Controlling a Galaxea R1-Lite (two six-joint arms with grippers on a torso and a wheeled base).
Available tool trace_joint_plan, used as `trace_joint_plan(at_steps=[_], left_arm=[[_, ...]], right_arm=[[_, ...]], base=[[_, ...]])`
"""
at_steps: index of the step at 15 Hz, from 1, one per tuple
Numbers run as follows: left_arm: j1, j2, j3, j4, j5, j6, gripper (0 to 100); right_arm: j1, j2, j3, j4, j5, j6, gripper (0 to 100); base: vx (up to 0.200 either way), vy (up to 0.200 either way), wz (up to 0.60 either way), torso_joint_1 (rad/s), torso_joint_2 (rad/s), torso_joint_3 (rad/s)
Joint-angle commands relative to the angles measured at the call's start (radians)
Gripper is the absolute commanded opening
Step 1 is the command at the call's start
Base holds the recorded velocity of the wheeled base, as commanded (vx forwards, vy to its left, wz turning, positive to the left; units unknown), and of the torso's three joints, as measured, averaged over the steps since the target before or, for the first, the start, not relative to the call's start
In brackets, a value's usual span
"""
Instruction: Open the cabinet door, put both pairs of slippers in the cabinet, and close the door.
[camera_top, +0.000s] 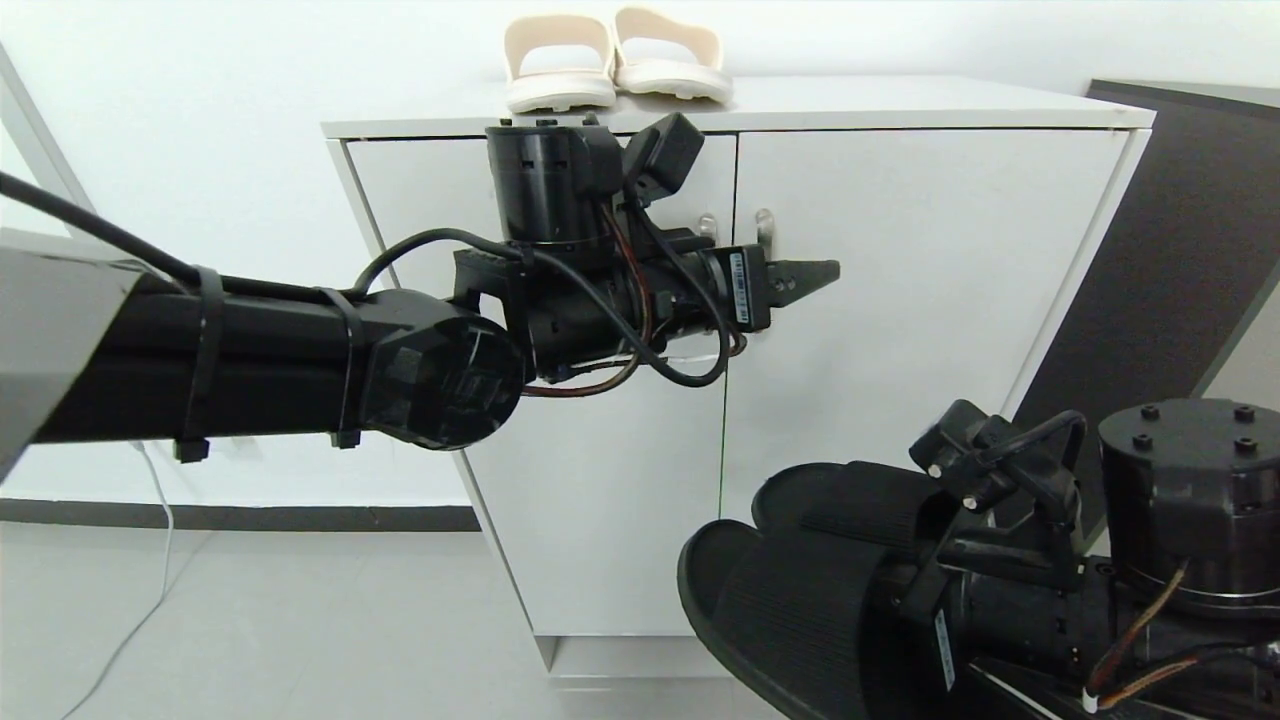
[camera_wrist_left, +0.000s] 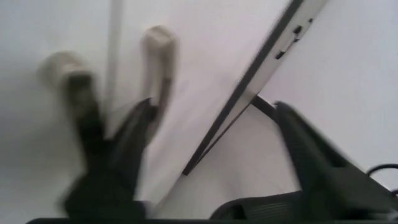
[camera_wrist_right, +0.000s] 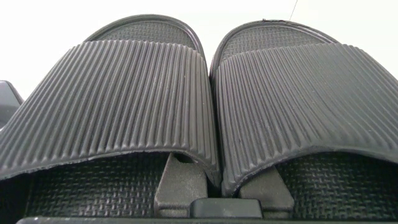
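The white cabinet (camera_top: 900, 300) stands with both doors shut, and its two small handles (camera_top: 765, 228) sit side by side at the middle seam. A cream pair of slippers (camera_top: 615, 62) rests on the cabinet top. My left gripper (camera_top: 812, 274) is stretched across the left door, its tips just below and right of the handles. In the left wrist view that gripper (camera_wrist_left: 217, 143) is open, one finger (camera_wrist_left: 127, 146) lying beside a handle (camera_wrist_left: 158, 46). Low on the right, my right gripper (camera_wrist_right: 221, 183) is shut on the black pair of slippers (camera_top: 800, 590), its fingers (camera_wrist_right: 180, 186) tucked under the ribbed straps (camera_wrist_right: 124, 99).
My left arm (camera_top: 300, 360) crosses in front of the left door at handle height. A dark panel (camera_top: 1180, 260) stands right of the cabinet. A white cable (camera_top: 150, 560) trails over the grey floor on the left. Open floor lies before the cabinet.
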Motion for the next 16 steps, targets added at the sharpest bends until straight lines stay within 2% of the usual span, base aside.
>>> trace_joint_plan(at_steps=[1, 5, 6, 10, 12, 16], left_arm=[[-0.002, -0.008, 0.005, -0.002, -0.004, 0.0, 0], [-0.031, -0.072, 0.091, -0.006, -0.006, 0.0, 0], [-0.057, -0.112, 0.14, -0.009, -0.007, 0.0, 0], [-0.1, -0.164, 0.197, -0.011, -0.004, 0.0, 0], [-0.1, -0.178, 0.212, -0.012, -0.003, 0.0, 0], [-0.088, -0.274, 0.31, -0.008, -0.006, -0.003, 0]], right_arm=[[0.0, 0.005, 0.0, 0.0, 0.004, 0.0, 0], [-0.007, -0.006, 0.02, 0.0, 0.087, 0.001, 0], [-0.007, -0.012, 0.04, 0.0, 0.134, -0.003, 0], [-0.004, -0.069, 0.086, 0.0, 0.242, -0.037, 0], [-0.004, -0.094, 0.095, 0.002, 0.263, -0.04, 0], [-0.003, -0.098, 0.095, 0.003, 0.263, -0.04, 0]], base=[[0.0, 0.0, 0.0, 0.0, 0.0, 0.0], [0.0, 0.0, 0.0, 0.0, 0.0, 0.0], [0.0, 0.0, 0.0, 0.0, 0.0, 0.0], [0.0, 0.0, 0.0, 0.0, 0.0, 0.0], [0.0, 0.0, 0.0, 0.0, 0.0, 0.0], [0.0, 0.0, 0.0, 0.0, 0.0, 0.0]])
